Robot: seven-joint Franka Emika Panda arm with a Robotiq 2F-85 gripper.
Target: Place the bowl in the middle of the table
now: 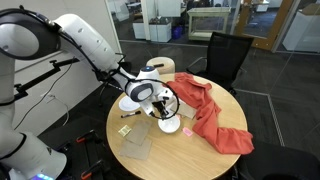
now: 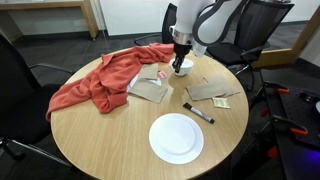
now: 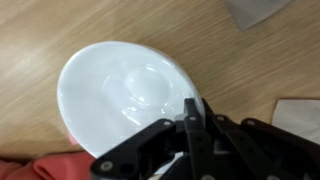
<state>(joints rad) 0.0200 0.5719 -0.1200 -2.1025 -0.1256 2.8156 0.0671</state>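
Around table (image 2: 90,140): black chairs (image 1: 228,55), grey carpet (image 2: 40,45).

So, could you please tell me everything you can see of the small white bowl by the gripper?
The bowl is small, round and plain white, glossy like glazed ceramic, with a shallow hollow and a raised rim. It looks empty. It is upright just above the light wood table, with the red cloth close by its rim. The gripper is at its rim and clamps it.
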